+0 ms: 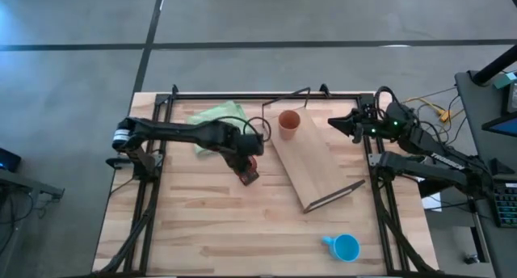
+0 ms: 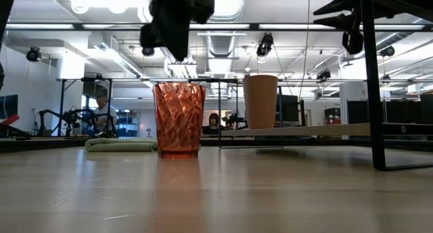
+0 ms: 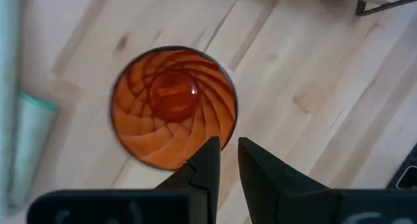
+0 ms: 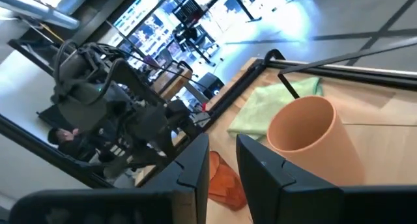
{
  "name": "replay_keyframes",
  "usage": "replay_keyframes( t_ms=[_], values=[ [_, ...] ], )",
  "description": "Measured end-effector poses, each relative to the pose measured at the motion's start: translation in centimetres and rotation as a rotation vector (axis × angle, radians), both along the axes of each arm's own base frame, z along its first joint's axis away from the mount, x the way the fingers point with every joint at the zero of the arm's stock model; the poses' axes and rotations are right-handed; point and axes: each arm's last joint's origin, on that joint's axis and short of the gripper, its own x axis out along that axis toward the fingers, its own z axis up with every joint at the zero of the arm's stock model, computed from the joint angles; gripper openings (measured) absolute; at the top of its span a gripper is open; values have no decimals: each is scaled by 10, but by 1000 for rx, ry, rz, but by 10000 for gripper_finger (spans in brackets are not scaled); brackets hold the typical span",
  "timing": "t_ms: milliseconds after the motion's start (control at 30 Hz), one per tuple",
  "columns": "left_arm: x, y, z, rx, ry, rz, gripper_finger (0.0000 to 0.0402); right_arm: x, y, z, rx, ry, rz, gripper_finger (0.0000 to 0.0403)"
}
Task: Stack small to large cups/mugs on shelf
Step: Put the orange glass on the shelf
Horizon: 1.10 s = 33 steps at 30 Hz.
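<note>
The translucent red-orange cup point(image 1: 249, 175) stands upright on its base on the table, left of the shelf; it also shows in the low view point(image 2: 179, 119) and the left wrist view point(image 3: 172, 107). My left gripper point(image 3: 229, 160) hangs above its rim, pointing down, open by a narrow gap and clear of the cup, as the low view point(image 2: 172, 23) shows. The tan-orange cup point(image 1: 289, 123) stands upright on the wooden shelf point(image 1: 319, 169) near its far end. The blue mug point(image 1: 346, 247) stands near the table's front right. My right gripper point(image 4: 221, 160) waits at the far right, open by a narrow gap, empty.
A pale green folded cloth point(image 1: 216, 116) lies at the far left of the table's middle, behind my left arm. The shelf lies slantwise across the table's middle, with dark wire frames point(image 1: 335, 195) at its ends. A black frame point(image 1: 242, 95) rims the table.
</note>
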Motion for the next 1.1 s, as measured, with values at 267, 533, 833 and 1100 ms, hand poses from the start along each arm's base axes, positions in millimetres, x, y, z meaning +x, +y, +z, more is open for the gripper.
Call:
replay_keyframes(
  t_ms=[267, 533, 833, 1100],
  values=[
    [16, -5, -17, -17, -24, -20, 41, 3, -2, -6, 28, 51, 1, 73],
    [26, -6, -35, -16, 18, -19, 41, 2, -1, -11, 53, 97, 4, 73],
    [33, -6, -47, -15, 43, -19, 41, 2, -1, -11, 50, 99, 4, 73],
    [36, -6, -55, -13, 69, -19, 26, 2, -1, -13, 61, 118, 4, 73]
  ],
)
